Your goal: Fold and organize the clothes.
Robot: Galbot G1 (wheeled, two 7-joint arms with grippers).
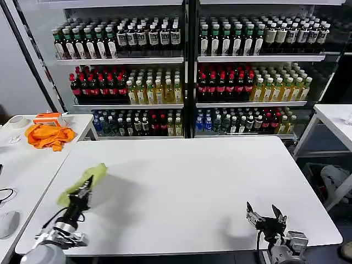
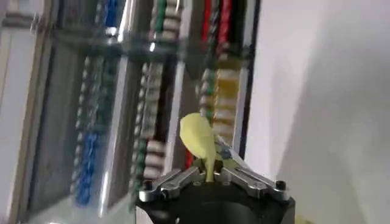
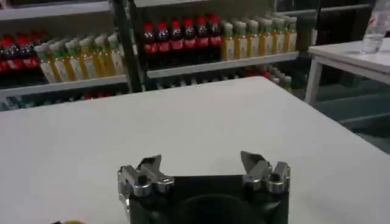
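We have the left gripper (image 1: 82, 193) over the near left part of the white table (image 1: 187, 181), fingers clamped on a bunched wad of the lime-green T-shirt (image 1: 88, 180). In the left wrist view the jaws are pinched tight on a fold of the shirt (image 2: 200, 141), with a rounded lump of cloth sticking out past the fingertips. From the head view most of the shirt sits balled up around and just ahead of the gripper; we can't tell whether it hangs clear of the table or drags on it.

Right gripper (image 1: 265, 215) is parked near the front right edge of the table, spread wide with nothing in it; the right wrist view shows its fingers (image 3: 149, 171) well apart over bare tabletop.

Handling, our read: light, limp cotton, no stiffness, so it sags and crumples wherever it isn't supported. Not fragile, not slippery, though a one-point pinch like this only gives a wad. To fold it we need it spread flat first, then grips at seams: shoulders, sleeve ends or hem corners, ideally two points at once. The right gripper is free for that.

The orange cloth (image 1: 49, 136) on the side table (image 1: 22, 165) to the left is not ours to touch.
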